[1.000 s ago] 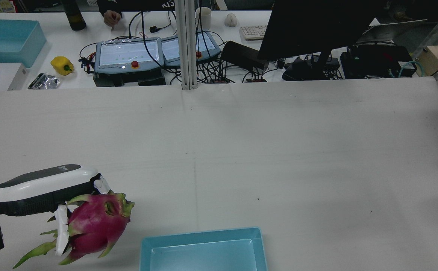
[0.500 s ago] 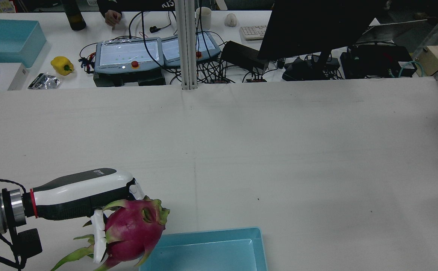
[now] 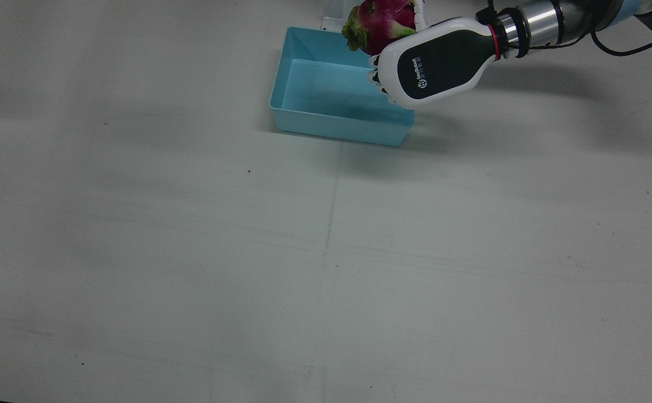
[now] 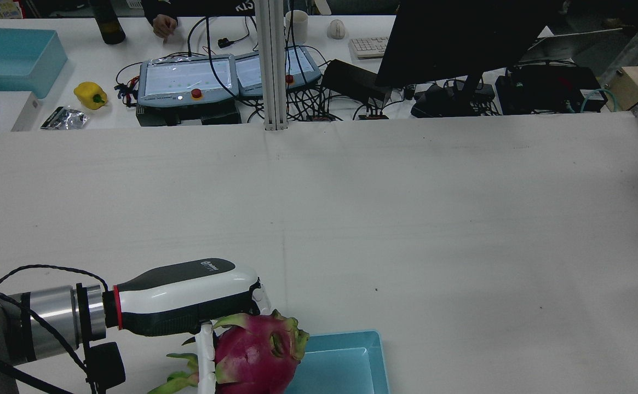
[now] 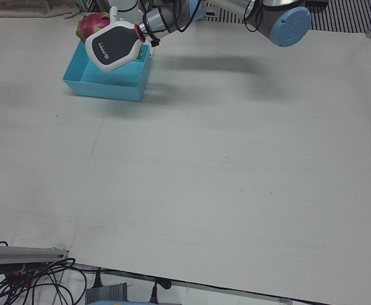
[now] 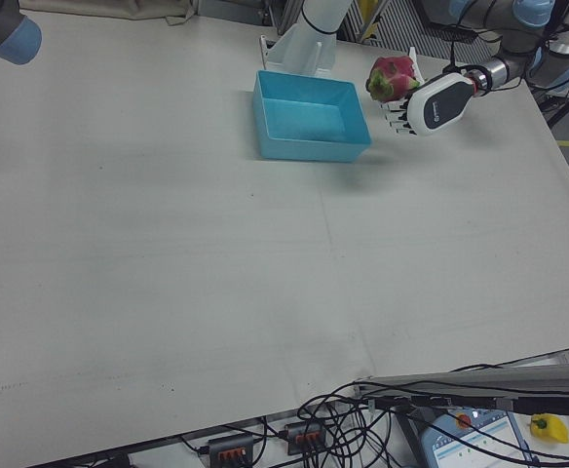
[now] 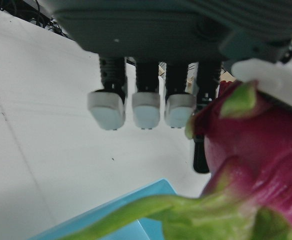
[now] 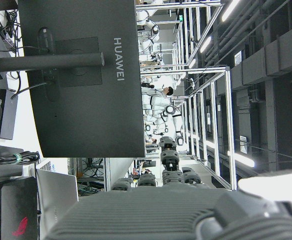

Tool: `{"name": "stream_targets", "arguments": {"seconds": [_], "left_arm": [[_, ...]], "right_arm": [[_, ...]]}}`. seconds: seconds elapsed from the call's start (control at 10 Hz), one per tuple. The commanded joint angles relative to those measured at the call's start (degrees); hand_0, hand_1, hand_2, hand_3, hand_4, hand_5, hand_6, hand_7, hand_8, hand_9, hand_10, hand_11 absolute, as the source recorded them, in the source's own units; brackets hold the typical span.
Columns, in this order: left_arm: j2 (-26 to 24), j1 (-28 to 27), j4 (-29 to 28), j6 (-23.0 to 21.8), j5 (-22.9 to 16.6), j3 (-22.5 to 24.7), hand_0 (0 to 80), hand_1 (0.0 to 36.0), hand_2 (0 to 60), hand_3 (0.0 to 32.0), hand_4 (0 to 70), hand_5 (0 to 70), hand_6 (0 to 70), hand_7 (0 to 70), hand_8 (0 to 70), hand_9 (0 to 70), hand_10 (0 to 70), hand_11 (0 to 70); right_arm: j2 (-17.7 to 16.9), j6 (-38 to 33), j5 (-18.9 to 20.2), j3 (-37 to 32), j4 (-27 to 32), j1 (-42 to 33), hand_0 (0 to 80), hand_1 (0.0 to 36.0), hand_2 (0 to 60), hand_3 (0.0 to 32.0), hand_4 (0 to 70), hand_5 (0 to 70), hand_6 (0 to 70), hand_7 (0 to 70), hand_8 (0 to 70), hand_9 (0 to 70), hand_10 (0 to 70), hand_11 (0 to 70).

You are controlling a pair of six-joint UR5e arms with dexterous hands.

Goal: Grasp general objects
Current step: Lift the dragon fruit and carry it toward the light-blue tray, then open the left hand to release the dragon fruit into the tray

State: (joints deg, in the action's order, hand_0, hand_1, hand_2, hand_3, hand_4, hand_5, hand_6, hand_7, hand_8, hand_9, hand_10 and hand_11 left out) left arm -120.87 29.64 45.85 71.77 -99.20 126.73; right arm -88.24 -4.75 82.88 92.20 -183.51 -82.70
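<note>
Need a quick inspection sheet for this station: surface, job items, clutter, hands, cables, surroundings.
Surface: white table, bare apart from the tray; a few small dark specks.
Job's things: dragon fruit held in the air at the blue tray's edge; tray holds nothing.
Clutter: nothing seen on the work table.
Hands: left hand shut on the dragon fruit; right hand visible only in its own camera, open and empty.
Cables: black cable loops along the left arm's wrist.
Surroundings: far bench holds teach pendants, a yellow bell pepper, a monitor, a keyboard; a person's hand rests there.
</note>
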Motion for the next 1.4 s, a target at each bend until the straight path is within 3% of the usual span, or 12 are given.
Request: {"name": "stream_targets", "arguments": {"seconds": [0.0,0.1,0.2,0.3,0.4,0.5,0.9,1.0,1.2,1.3], "left_arm": [[-0.6,-3.7,0.2,3.6,-1.0,0.3,28.7,0.0,0.0,0.0,70.0,5.1,70.0,70.0,14.5,18.7,31.3,42.3],[-0.5,-4.1,0.4,4.5,-2.5,0.4,31.0,0.0,0.0,0.0,70.0,0.1,42.6,70.0,7.5,17.9,16.6,22.7],[-0.6,-4.2,0.5,4.8,-3.4,0.5,33.2,0.0,0.0,0.0,54.8,0.0,16.9,63.2,2.3,11.2,1.3,1.6],[-0.6,-4.1,0.3,4.5,-4.0,0.6,36.4,0.0,0.0,0.6,23.1,0.0,0.0,17.2,0.0,2.0,0.0,0.0],[-0.6,-4.1,0.1,4.3,-4.4,1.4,37.5,0.0,0.0,6.6,3.1,0.0,0.0,0.0,0.0,0.0,0.0,0.0],[-0.5,-4.1,-0.3,4.2,-4.4,1.6,38.3,0.0,0.0,12.8,0.0,0.0,0.0,0.0,0.0,0.0,0.0,0.0],[-0.5,-3.9,-1.9,3.9,-3.6,1.5,39.9,0.0,0.0,16.0,0.0,0.0,0.0,0.0,0.0,0.0,0.0,0.0],[-0.5,-3.8,-2.1,3.9,-3.6,1.4,39.9,0.0,0.0,15.8,0.0,0.0,0.0,4.0,0.0,0.1,0.0,0.0],[-0.5,-2.4,-1.8,3.5,-3.9,1.5,40.1,0.0,0.0,14.4,0.0,0.0,0.0,30.7,0.0,4.7,0.0,0.0],[0.0,2.8,-0.9,2.0,-4.5,1.4,40.2,0.0,0.0,13.2,0.0,0.0,0.0,44.1,0.0,7.4,0.0,0.0]], "right_arm": [[0.0,0.0,0.0,0.0,0.0,0.0,0.0,0.0,0.0,0.0,0.0,0.0,0.0,0.0,0.0,0.0,0.0,0.0],[0.0,0.0,0.0,0.0,0.0,0.0,0.0,0.0,0.0,0.0,0.0,0.0,0.0,0.0,0.0,0.0,0.0,0.0],[0.0,0.0,0.0,0.0,0.0,0.0,0.0,0.0,0.0,0.0,0.0,0.0,0.0,0.0,0.0,0.0,0.0,0.0],[0.0,0.0,0.0,0.0,0.0,0.0,0.0,0.0,0.0,0.0,0.0,0.0,0.0,0.0,0.0,0.0,0.0,0.0],[0.0,0.0,0.0,0.0,0.0,0.0,0.0,0.0,0.0,0.0,0.0,0.0,0.0,0.0,0.0,0.0,0.0,0.0],[0.0,0.0,0.0,0.0,0.0,0.0,0.0,0.0,0.0,0.0,0.0,0.0,0.0,0.0,0.0,0.0,0.0,0.0],[0.0,0.0,0.0,0.0,0.0,0.0,0.0,0.0,0.0,0.0,0.0,0.0,0.0,0.0,0.0,0.0,0.0,0.0],[0.0,0.0,0.0,0.0,0.0,0.0,0.0,0.0,0.0,0.0,0.0,0.0,0.0,0.0,0.0,0.0,0.0,0.0],[0.0,0.0,0.0,0.0,0.0,0.0,0.0,0.0,0.0,0.0,0.0,0.0,0.0,0.0,0.0,0.0,0.0,0.0],[0.0,0.0,0.0,0.0,0.0,0.0,0.0,0.0,0.0,0.0,0.0,0.0,0.0,0.0,0.0,0.0,0.0,0.0]]}}
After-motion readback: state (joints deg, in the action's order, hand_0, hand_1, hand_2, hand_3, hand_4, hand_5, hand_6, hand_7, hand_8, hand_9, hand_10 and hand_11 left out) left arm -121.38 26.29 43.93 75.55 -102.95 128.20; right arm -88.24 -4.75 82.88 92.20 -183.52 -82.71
